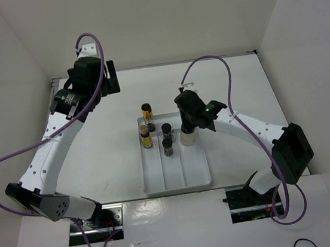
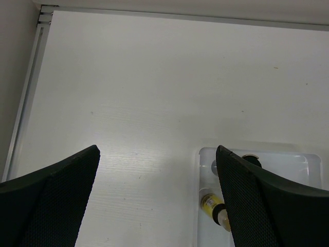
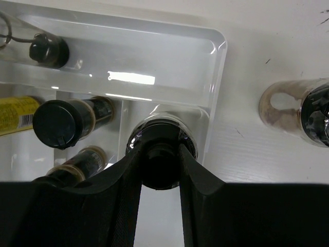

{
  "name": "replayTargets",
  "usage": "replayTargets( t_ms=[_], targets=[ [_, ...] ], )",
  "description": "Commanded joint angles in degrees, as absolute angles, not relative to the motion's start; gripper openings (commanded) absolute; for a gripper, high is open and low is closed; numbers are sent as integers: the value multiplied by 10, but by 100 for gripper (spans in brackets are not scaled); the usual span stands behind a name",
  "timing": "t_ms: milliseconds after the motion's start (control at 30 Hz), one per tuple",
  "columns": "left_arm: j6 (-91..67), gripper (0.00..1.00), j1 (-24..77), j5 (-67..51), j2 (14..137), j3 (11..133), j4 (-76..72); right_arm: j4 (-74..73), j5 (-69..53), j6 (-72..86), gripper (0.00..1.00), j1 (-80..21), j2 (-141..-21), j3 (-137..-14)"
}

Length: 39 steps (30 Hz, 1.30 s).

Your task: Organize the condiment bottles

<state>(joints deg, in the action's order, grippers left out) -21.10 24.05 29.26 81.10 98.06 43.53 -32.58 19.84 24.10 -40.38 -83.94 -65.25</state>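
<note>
My right gripper [image 1: 187, 125] is shut on the black cap of a rounder clear bottle [image 3: 159, 126] that stands in the far end of the right compartment of the white divided tray [image 1: 178, 185]. Two short dark brown bottles [image 1: 166, 128] [image 1: 167, 146] stand in the middle compartment. One slim yellow bottle [image 1: 146, 139] is in the left compartment, and another [image 1: 146, 111] is at the tray's far left edge. A second clear bottle with pinkish contents [image 3: 293, 110] stands on the table just outside the tray's corner [image 3: 218, 46]. My left gripper [image 2: 158, 154] is open and empty above bare table.
The left arm [image 1: 86, 73] is raised at the back left, away from the tray. White walls enclose the table at the back and both sides. The near half of the tray's compartments holds nothing.
</note>
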Motion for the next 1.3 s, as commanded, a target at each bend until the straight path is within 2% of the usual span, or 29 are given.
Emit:
replayTargets(
  t_ms=[0,500,533,600,633,700,733,933,1000,1167,1267],
  targets=[
    [-203,100,236,291,793,977,412,-273,229,229,0,-410,-837,-664],
    [-192,100,236,291,798,972,402,-256,223,229,1,-410,-872,-675],
    [-192,100,236,291,798,972,402,-264,223,229,16,-410,-872,-680],
    [-192,100,236,291,798,972,402,-281,223,229,23,-410,-878,-680],
    [-192,100,236,291,798,972,402,-281,223,229,37,-410,-878,-680],
    [-192,100,236,291,798,967,402,-289,218,235,50,-410,-878,-680],
    [-192,100,236,291,798,967,396,-297,218,235,61,-410,-870,-680],
    [-192,100,236,286,798,967,396,-343,213,253,86,-410,-835,-702],
    [-192,100,236,286,798,967,396,-357,218,259,90,-410,-824,-715],
    [-187,100,236,275,798,967,391,-374,265,265,90,-410,-775,-750],
    [-187,100,236,275,798,967,391,-380,282,265,90,-351,-770,-757]
  ],
)
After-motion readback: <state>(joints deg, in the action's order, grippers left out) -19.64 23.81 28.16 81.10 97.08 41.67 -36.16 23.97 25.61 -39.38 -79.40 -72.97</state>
